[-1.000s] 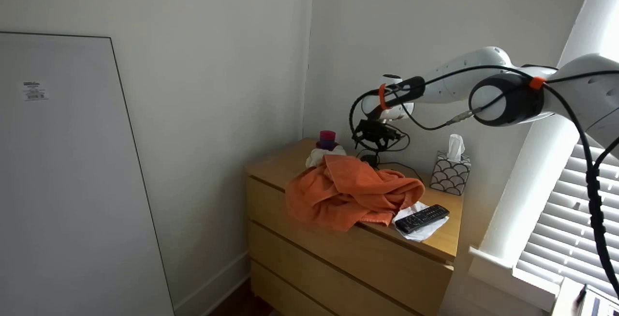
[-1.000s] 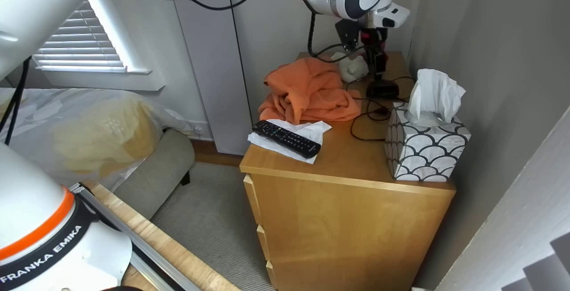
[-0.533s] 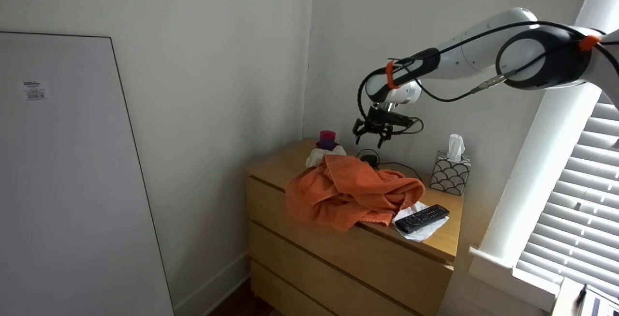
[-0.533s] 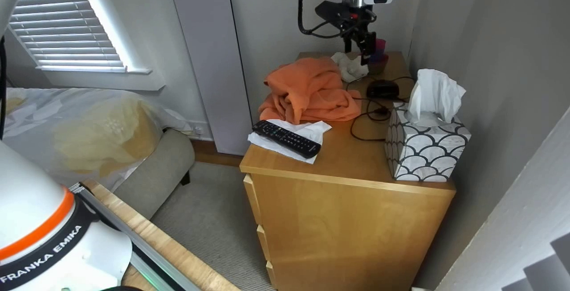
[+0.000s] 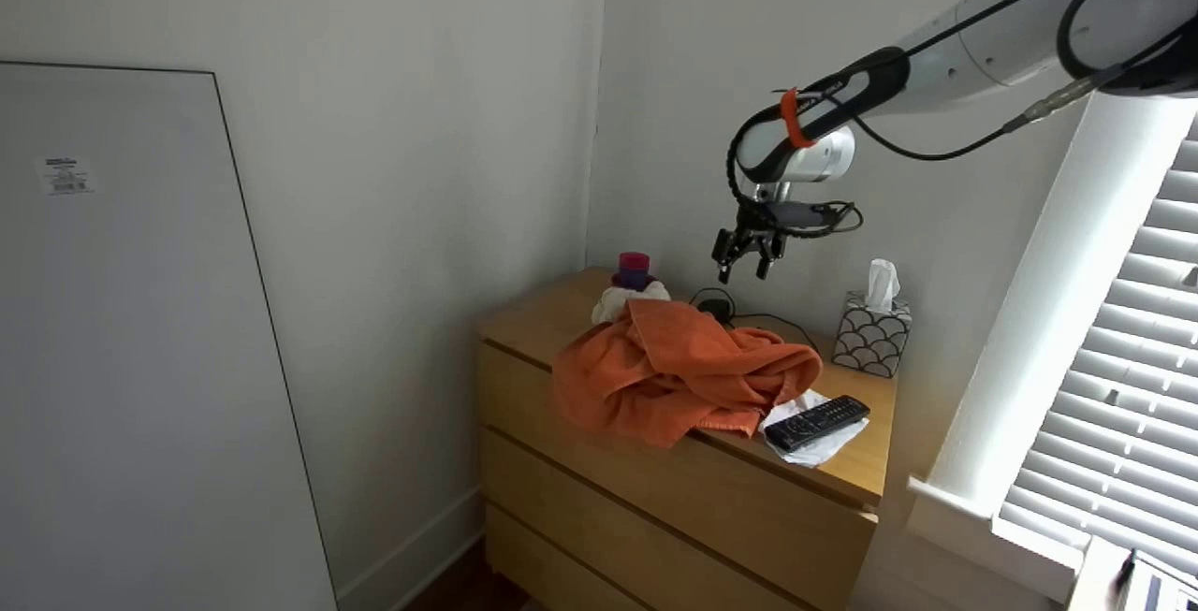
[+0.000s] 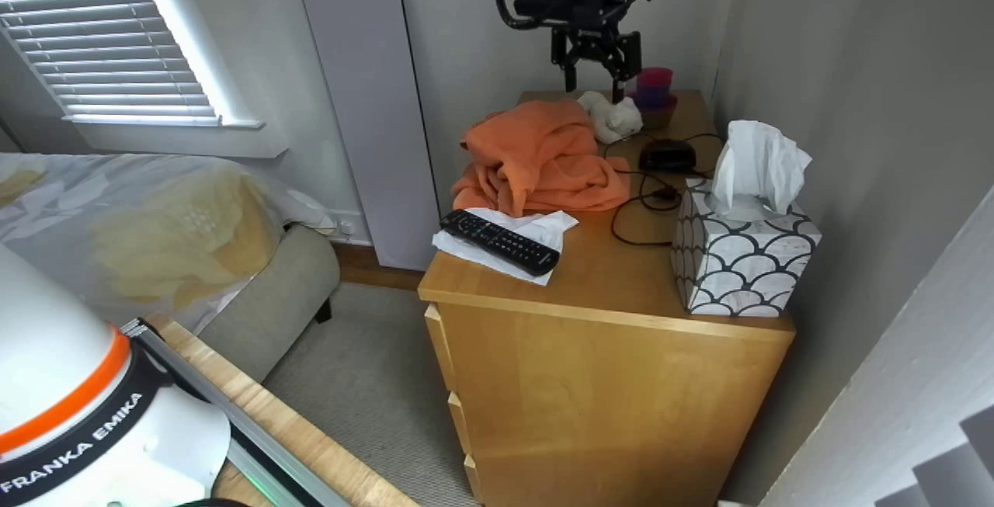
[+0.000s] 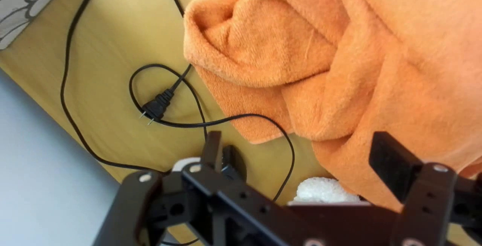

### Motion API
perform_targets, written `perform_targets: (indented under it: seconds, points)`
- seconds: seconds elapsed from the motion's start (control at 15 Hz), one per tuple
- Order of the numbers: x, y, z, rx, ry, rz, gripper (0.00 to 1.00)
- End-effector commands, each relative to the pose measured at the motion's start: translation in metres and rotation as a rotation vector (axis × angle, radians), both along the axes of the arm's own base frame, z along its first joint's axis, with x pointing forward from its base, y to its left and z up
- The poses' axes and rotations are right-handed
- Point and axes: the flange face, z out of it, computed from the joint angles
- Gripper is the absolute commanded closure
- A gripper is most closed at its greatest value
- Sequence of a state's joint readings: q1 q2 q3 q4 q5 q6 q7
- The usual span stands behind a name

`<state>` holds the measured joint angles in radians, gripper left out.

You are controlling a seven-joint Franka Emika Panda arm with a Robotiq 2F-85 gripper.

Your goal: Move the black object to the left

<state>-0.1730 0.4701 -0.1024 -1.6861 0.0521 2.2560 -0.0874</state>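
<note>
A small black device point(image 6: 668, 156) with a cable sits on the wooden dresser top, near the wall; it also shows in an exterior view point(image 5: 716, 310) behind the towel. In the wrist view the black device point(image 7: 236, 159) is partly hidden behind a finger. A black remote control point(image 6: 501, 241) lies on a white paper at the dresser's edge, also seen in an exterior view point(image 5: 816, 422). My gripper point(image 6: 595, 93) is open and empty, raised above the dresser and apart from everything. Its fingers point(image 7: 301, 152) are wide apart in the wrist view.
A crumpled orange towel point(image 6: 540, 161) lies beside the device. A white soft thing point(image 6: 613, 117) and pink and purple cups point(image 6: 654, 88) stand behind it. A tissue box point(image 6: 745, 258) stands near the wall. A loose black cord with a plug point(image 7: 157, 106) lies on the dresser.
My gripper has risen from just over the black device and moved away from it, turning at the wrist. The device, remote and towel stay where they were.
</note>
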Motion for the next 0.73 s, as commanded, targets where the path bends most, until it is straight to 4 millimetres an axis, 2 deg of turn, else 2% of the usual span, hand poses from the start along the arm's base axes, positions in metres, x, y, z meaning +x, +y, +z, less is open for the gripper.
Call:
perform_targets:
  seconds: [0.0, 0.4, 0.47, 0.67]
  points:
    - [-0.059, 0.003, 0.017, 0.007, -0.002, 0.202, 0.00]
    - [-0.108, -0.007, 0.034, 0.035, -0.090, 0.460, 0.00]
    - [-0.084, -0.011, 0.033, 0.018, -0.049, 0.398, 0.00]
    - [-0.098, -0.011, 0.036, 0.026, -0.069, 0.442, 0.00]
